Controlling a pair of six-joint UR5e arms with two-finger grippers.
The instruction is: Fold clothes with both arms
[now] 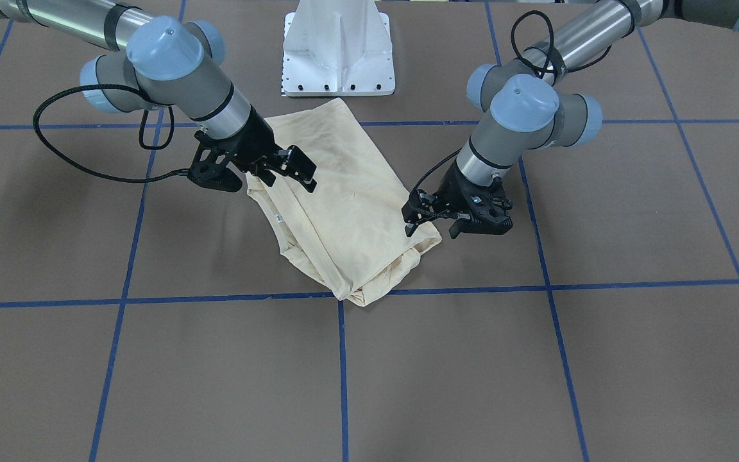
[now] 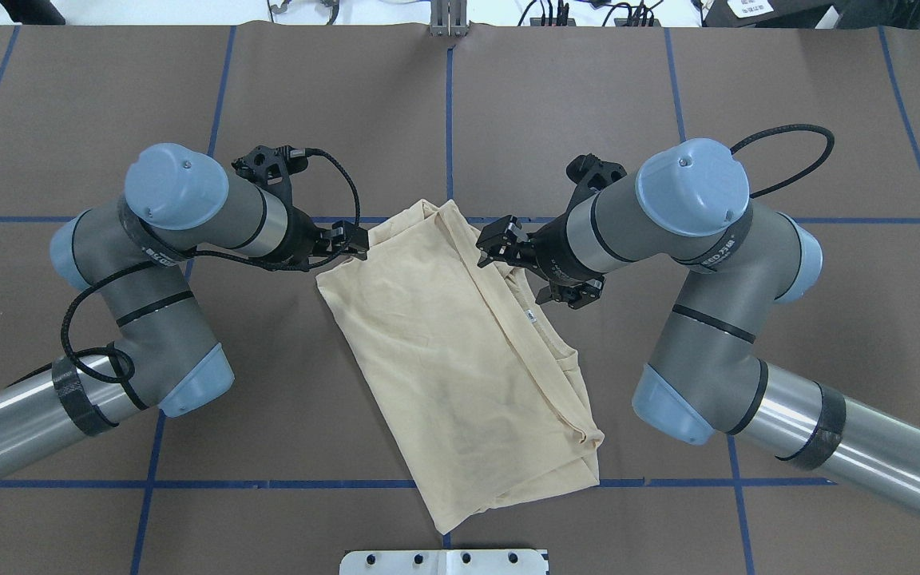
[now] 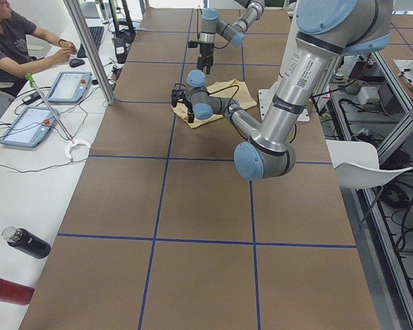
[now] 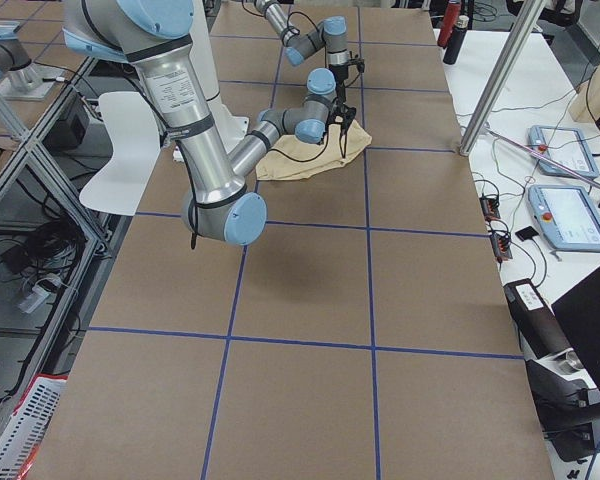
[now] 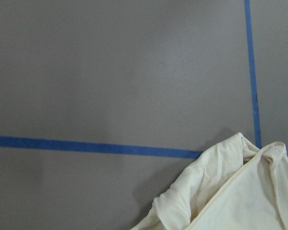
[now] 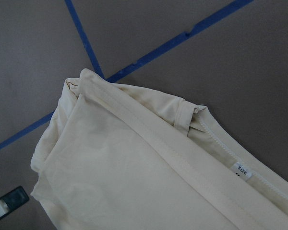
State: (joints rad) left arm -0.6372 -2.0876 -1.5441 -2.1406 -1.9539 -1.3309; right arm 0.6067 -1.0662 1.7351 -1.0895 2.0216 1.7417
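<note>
Two grippers were held spread wide and empty over the folded shirt: the left gripper at one far corner, the right gripper near its neck label. The shirt was laid flat on the tabletop.

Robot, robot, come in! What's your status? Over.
Left hand open, right hand open, both at far end of shirt. Shirt folded, lying slanted on table, not gripped. Nothing seen blocking. Over.

Open table flanks the T-shirt (white pedestal just beside one end)
</note>
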